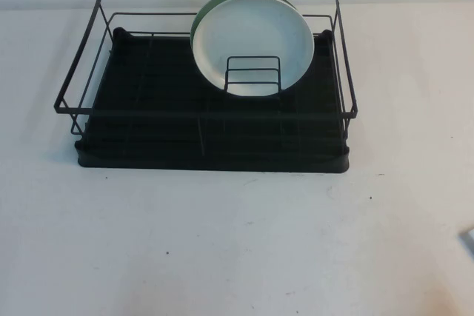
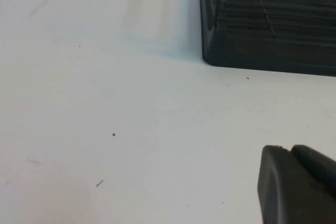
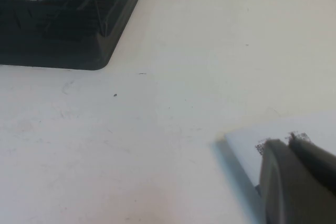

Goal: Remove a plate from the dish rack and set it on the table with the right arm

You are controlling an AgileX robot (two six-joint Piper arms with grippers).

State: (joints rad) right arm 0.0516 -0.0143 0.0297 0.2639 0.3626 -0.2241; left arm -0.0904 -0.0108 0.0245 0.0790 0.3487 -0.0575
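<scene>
White plate (image 1: 255, 44) upright in dish rack (image 1: 207, 120), leaning at rack's 1 o'clock behind wire divider (image 1: 252, 73), green plate (image 1: 222, 7) just behind it. Table (image 1: 222, 242) specked. Left gripper (image 2: 296, 184) & right gripper (image 3: 296, 179) low over table, near rack's front corners; finger state: both shut.

A broad white table (image 1: 237, 242) with a few small dark specks carries one large item — a black wire dish rack (image 1: 207, 138) on a black tray base, set toward the far middle. A pale flat edge (image 1: 468, 240) shows at the table's near right side — what it is cannot be told.
</scene>
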